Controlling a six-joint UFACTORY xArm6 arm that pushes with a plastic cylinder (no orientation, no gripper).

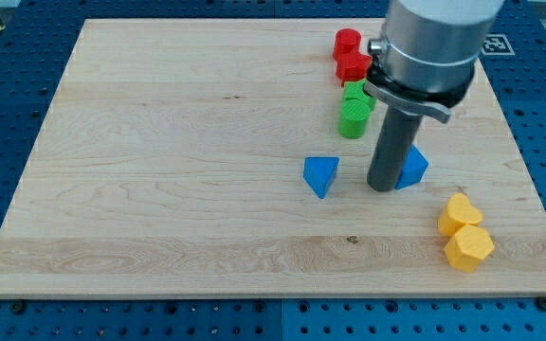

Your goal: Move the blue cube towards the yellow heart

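Tip: no claw on this rig, so no open/closed state to report; arm ends in a dark rod. My tip (384,186) sits on the wooden board (159,170), touching or just beside the blue cube (413,167) on the cube's left side as viewed. Rod partly hides the cube.

Item 1: blue cube, right of board centre, near the tip. Task object.
Item 2: yellow heart (458,213), below and to the right of the cube, near it but apart. Target.
Item 3: yellow hexagon block (469,248), touching or just below the heart.
Item 4: blue triangle block (320,175), left of tip, apart from it.
Item 5: two green blocks (354,109), stacked close, above the tip; shapes unclear.
Item 6: two red blocks (350,55), near top edge; shapes unclear.

Risks (judgement): tip is at cube's left, so a push goes mostly rightward; heart lies lower-right, so the cube may slide past above it. Off-centre contact could spin the cube away. Overshoot could knock the heart into the hexagon or toward the board edge.

Labels: black-and-white marker tag (493,44) at top right, partly hidden; no readable writing or brands.
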